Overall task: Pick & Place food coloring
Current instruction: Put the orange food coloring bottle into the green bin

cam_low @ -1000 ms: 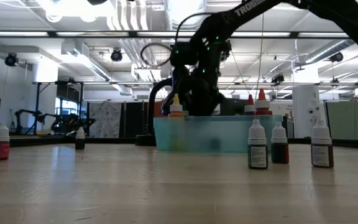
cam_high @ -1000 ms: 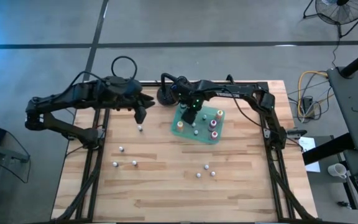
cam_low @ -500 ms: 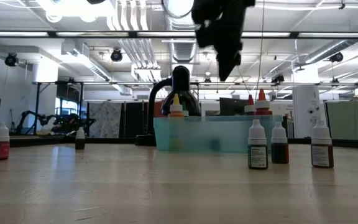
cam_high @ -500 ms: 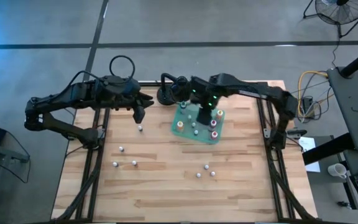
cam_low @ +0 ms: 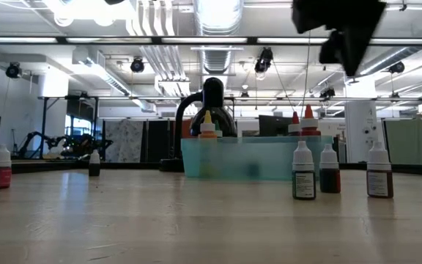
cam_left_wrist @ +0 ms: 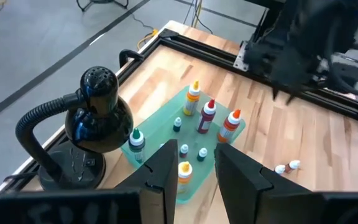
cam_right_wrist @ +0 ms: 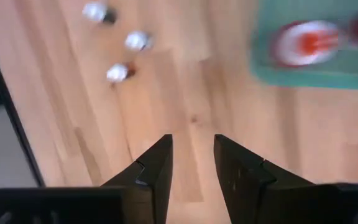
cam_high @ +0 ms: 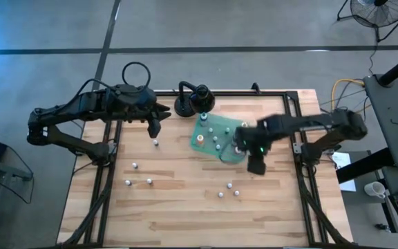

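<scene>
My left gripper point(cam_high: 156, 125) hangs over the far left part of the wooden table point(cam_high: 185, 207), its fingers point(cam_left_wrist: 166, 171) a little apart with nothing between them, and one small food coloring bottle point(cam_high: 156, 143) stands on the wood just nearer than it. Three more loose bottles point(cam_high: 135, 166) sit on the near left of the table, well apart from the gripper. Moving right, the black round-based stand point(cam_high: 191, 102) is at the far edge, its gooseneck curling up to a dark rounded head point(cam_left_wrist: 99, 109). Just right of it and nearer lies the green tray point(cam_high: 209, 142), holding a group of upright bottles; through the left wrist camera I can pick out a yellow-capped one point(cam_left_wrist: 193, 99), a dark red one point(cam_left_wrist: 207, 116), an orange one point(cam_left_wrist: 229, 124), and a few short white-capped ones point(cam_left_wrist: 136, 142). In the low view the tray wall point(cam_low: 255, 158) stands mid-table with three loose bottles point(cam_low: 303, 171) lined up in front of its right end. Three loose bottles point(cam_high: 229, 189) lie on the near side, right of centre. My right gripper point(cam_high: 256, 164) is up in the air at the tray's near right corner, clear of the table; its fingers point(cam_right_wrist: 156, 171) stand slightly parted and empty, looking down on bare wood, with the tray corner and an orange cap point(cam_right_wrist: 306, 42) at the far edge of its view
</scene>
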You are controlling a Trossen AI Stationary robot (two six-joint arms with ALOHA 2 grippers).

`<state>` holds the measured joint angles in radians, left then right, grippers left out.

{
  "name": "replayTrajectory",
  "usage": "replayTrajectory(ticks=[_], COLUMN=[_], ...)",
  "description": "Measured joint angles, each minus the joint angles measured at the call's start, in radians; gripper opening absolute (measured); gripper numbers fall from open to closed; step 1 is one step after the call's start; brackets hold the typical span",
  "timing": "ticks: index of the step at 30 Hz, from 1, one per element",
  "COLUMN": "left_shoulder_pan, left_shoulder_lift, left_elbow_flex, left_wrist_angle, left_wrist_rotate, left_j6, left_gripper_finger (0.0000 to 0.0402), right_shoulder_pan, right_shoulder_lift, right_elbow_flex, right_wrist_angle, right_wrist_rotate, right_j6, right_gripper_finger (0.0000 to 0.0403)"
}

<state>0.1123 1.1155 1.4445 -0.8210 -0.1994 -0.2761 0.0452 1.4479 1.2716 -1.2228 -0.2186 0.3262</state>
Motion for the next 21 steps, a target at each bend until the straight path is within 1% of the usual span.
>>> replayTrajectory(ticks=[3,6,10,12,15,18,21], left_shoulder_pan=[0.0,0.0,0.0,0.0,0.0,0.0,0.0], left_shoulder_lift=[0.003,0.006,0.006,0.007,0.007,0.007,0.008], left_elbow_flex=[-0.008,-0.012,-0.018,-0.027,-0.029,-0.029,-0.029], left_wrist_angle=[0.016,0.029,0.031,0.037,0.036,0.036,0.043], left_wrist_rotate=[0.0,0.0,0.0,0.0,0.0,0.0,0.0], left_j6=[0.026,0.039,0.039,0.039,0.037,0.035,0.035], left_gripper_finger=[0.008,0.008,0.008,0.008,0.008,0.008,0.008], right_shoulder_pan=[0.104,0.191,0.285,0.323,0.361,0.376,0.374], right_shoulder_lift=[-0.032,-0.032,0.0,0.019,0.059,0.09,0.09], right_elbow_flex=[-0.116,-0.196,-0.256,-0.272,-0.282,-0.287,-0.309], right_wrist_angle=[0.131,0.239,0.356,0.399,0.427,0.448,0.519], right_wrist_rotate=[0.0,0.003,0.048,0.066,0.079,0.123,0.175], right_j6=[-0.027,-0.03,-0.071,-0.127,-0.197,-0.256,-0.311], right_gripper_finger=[0.0109,0.0109,0.0109,0.0109,0.0109,0.0109,0.0109])
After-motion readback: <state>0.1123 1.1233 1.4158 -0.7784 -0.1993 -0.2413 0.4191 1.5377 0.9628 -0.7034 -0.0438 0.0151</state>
